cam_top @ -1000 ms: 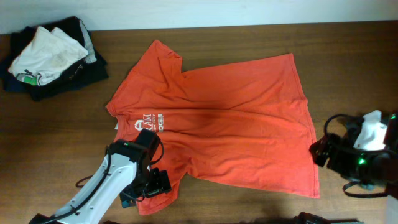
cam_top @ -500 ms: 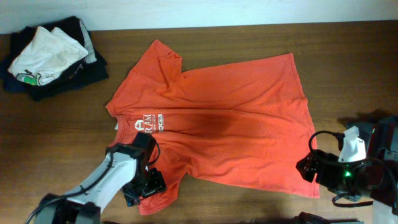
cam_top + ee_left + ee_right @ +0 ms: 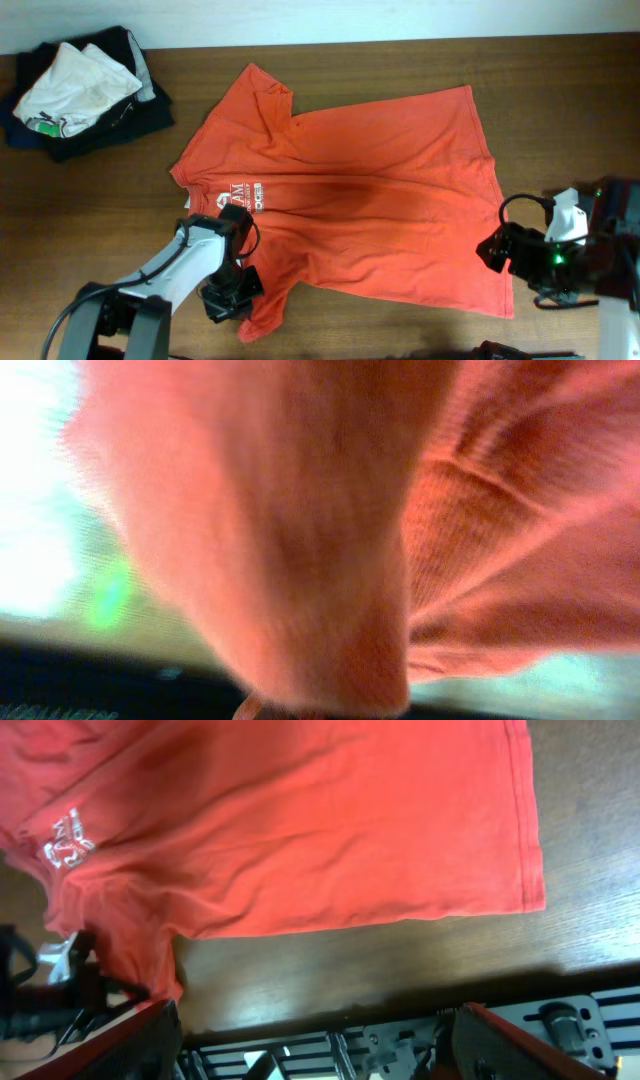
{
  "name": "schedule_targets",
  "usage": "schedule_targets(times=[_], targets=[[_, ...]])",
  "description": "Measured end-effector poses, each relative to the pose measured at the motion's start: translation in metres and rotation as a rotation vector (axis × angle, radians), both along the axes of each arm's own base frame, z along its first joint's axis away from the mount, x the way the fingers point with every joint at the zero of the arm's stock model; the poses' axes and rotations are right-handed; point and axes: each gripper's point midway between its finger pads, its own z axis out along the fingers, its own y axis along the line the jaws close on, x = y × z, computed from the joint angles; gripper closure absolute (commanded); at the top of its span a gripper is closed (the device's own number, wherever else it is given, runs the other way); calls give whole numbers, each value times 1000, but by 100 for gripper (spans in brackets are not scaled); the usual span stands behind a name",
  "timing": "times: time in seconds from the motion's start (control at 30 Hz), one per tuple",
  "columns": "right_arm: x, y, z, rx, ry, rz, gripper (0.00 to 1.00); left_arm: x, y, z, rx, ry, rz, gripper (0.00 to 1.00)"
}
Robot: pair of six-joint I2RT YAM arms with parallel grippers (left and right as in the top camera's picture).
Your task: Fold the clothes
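1. Overhead: the orange-red T-shirt [image 3: 370, 200] lies spread flat across the middle of the table [image 3: 560, 100], with white lettering [image 3: 240, 195] near its left side and the hem towards the right edge. A pile of clothes [image 3: 80, 90], dark and white, sits in the far left corner, well apart from the shirt. The left gripper [image 3: 232, 292] is at the shirt's near-left sleeve, close to the near edge, with its jaws closed on the bunched cloth. The right gripper [image 3: 492, 250] is high above the hem at the shirt's near right corner, its jaws spread and holding nothing
2. Left wrist: blurred orange-red T-shirt [image 3: 300, 510] cloth fills nearly the whole view, folded right up against the camera. The fingers are hidden behind it
3. Right wrist: the right gripper [image 3: 312, 1020] shows two red fingers [image 3: 130, 1040] standing wide apart with nothing between them. Beyond them the T-shirt [image 3: 300, 830] lies flat on the table [image 3: 400, 955], and the lettering [image 3: 65, 838] is at the view's left side
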Motion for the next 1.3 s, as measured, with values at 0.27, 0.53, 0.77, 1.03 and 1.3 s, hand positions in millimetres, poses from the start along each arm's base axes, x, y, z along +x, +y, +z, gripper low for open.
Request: schedule_targets(times=[0.27, 0.53, 0.77, 1.03, 1.3], targets=[[2, -40, -61, -97, 241, -350, 1, 26, 9, 42, 33, -189, -54, 99], [-8, -82, -122, -181, 361, -656, 1, 23, 11, 43, 31, -181, -86, 99], [-25, -100, -167, -80, 524, -799, 1, 23, 11, 43, 30, -182, -89, 99], [-38, -80, -219, -19, 532, -837, 2, 23, 11, 43, 30, -182, -92, 99], [-25, -89, -227, -34, 452, -853, 47, 23, 11, 43, 30, -181, -93, 99]])
